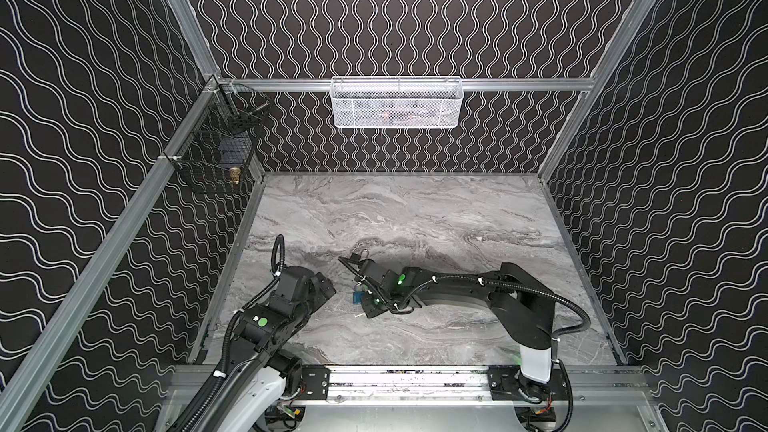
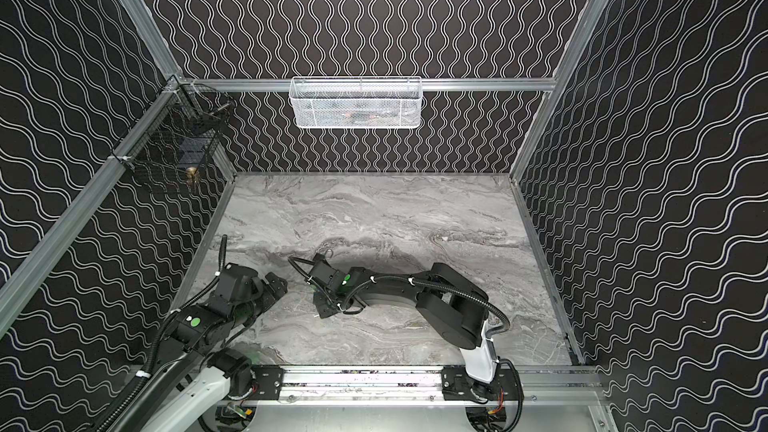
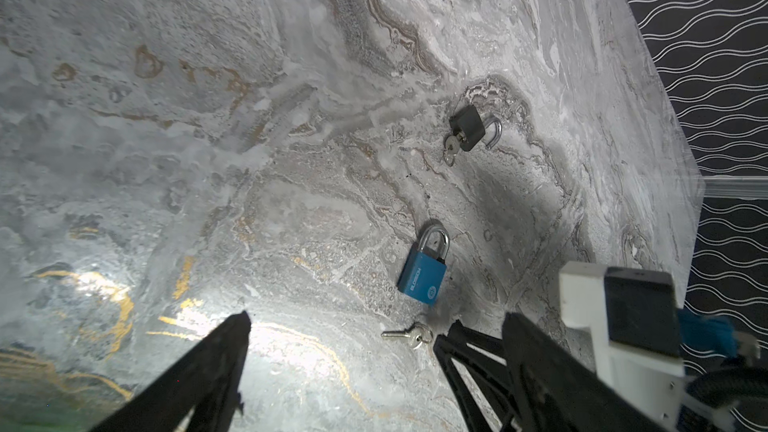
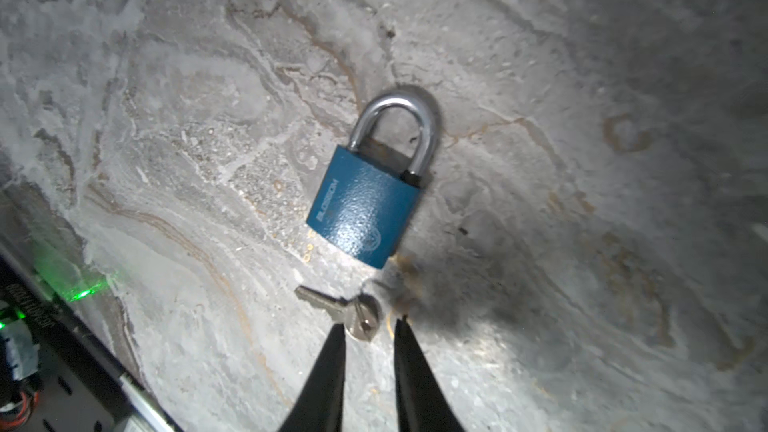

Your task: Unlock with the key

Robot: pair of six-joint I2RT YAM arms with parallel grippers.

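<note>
Lying on the surface (image 4: 166, 118), blue padlock (image 4: 365, 209), key (image 4: 349, 311) just beside it, right tool (image 4: 370, 324) narrowly parted around key's head, left tool (image 3: 376, 318) wide.

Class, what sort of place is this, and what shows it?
Probably a robot test cell: black left robot arm and right robot arm mounted on an aluminium base rail, enclosed by black wavy-patterned walls.

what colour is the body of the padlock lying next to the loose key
Blue, with a silver shackle. The right wrist view shows the padlock best.
</note>
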